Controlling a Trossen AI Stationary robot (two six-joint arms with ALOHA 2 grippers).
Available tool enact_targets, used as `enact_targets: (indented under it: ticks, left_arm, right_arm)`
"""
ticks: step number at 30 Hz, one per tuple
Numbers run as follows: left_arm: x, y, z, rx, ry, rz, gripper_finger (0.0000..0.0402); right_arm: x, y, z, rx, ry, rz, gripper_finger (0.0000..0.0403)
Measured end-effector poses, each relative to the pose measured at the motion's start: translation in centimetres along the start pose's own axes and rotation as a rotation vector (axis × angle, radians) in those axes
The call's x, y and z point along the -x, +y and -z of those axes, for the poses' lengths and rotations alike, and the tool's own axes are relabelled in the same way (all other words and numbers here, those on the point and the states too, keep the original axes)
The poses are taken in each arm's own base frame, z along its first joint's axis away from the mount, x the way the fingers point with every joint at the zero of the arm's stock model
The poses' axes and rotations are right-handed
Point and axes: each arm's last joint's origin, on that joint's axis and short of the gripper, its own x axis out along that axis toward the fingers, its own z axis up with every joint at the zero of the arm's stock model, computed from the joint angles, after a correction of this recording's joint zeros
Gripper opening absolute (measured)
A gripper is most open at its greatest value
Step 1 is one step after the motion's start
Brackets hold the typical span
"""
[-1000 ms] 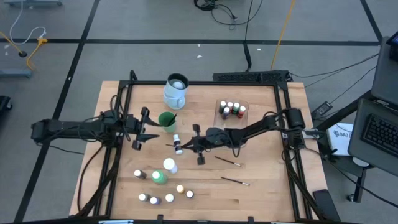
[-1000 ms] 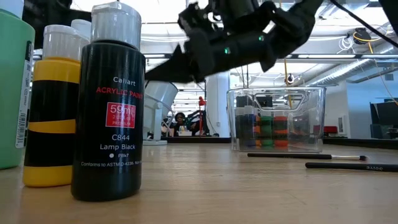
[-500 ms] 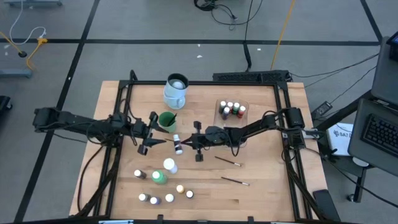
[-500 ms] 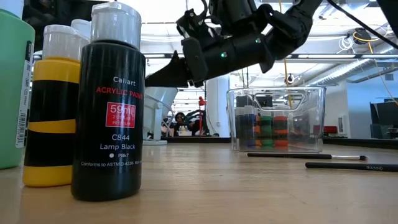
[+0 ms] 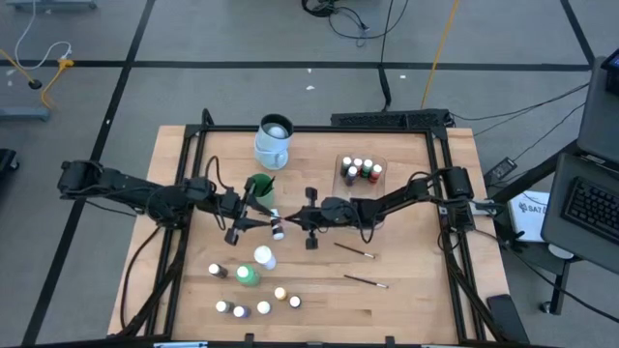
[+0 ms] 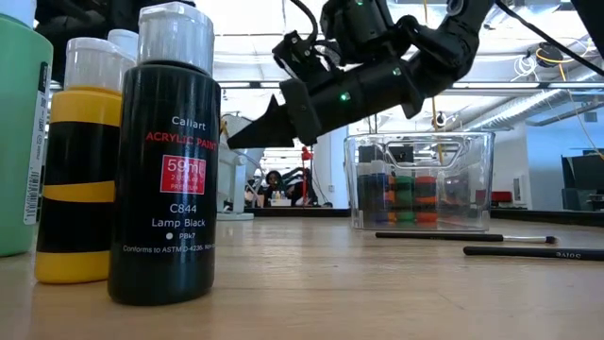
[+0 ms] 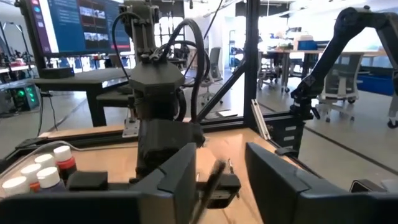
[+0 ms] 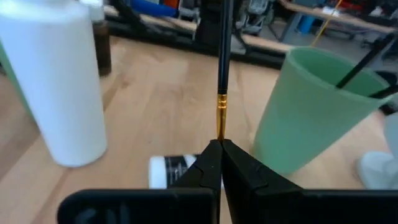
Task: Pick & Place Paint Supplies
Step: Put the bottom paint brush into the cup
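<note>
Wood table [image 5: 406,290] is carrying everything, w/ open lab floor round it. Nearest the front edge, a cluster of tiny white-capped bottles [image 5: 261,307] is standing; in the low view the black bottle [image 6: 165,161] and yellow bottle [image 6: 80,161] are filling the foreground. Just behind them the larger green bottle [image 5: 251,271] is standing upright. Two loose brushes [image 5: 355,250] are lying flat to the right, well apart from both arms.

Mid-table is where it's happening. The right gripper [image 8: 221,144] is pinching a thin brush [image 8: 221,74] w/ fingers fully closed, gripping right behind the gold ferrule. The dark handle is sticking out forward, above a small bottle lying on its side [image 8: 174,169]. The left gripper [image 7: 222,155] is facing it head-on, fingers apart on either side of the handle tip; can't see either pad touching it.

Key relation: the brush's long axis is running approx. across the table, along the line joining the two grippers [image 5: 274,220]. The free handle end is pointing at the left arm and sitting between its fingers. So the left arm is the nearer taker, and the handle looks lined up for a straight squeeze. My read: a handover, w/ the right needing to let go only after the left is gripping.

Just beyond, the green cup [image 5: 259,187] is standing upright beside the left gripper, a brush already in it; prob. the drop spot. Farther back the mug [image 5: 274,140] and the clear tub [image 5: 361,172] of small bottles are sitting.
</note>
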Motion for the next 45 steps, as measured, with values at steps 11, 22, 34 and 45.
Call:
enact_targets:
  ticks: [11, 22, 34, 45]
  left_arm:
    - [0.0, -0.2, -0.1, -0.027, -0.005, 0.011, 0.0066]
    - [0.2, -0.5, -0.7, -0.045, -0.032, -0.026, 0.0005]
    - [-0.5, -0.1, -1.0, -0.009, 0.087, -0.094, 0.0002]
    - [-2.6, -0.3, -6.7, -0.103, 0.339, -0.338, 0.0001]
  right_arm:
    - [0.3, 0.1, 0.1, -0.007, -0.06, -0.025, 0.0]
    - [0.4, 0.2, 0.0, -0.022, -0.075, -0.035, 0.0]
    - [0.3, 0.1, 0.1, 0.001, -0.063, -0.024, 0.0]
    - [0.4, 0.1, 0.2, 0.02, -0.041, -0.021, 0.006]
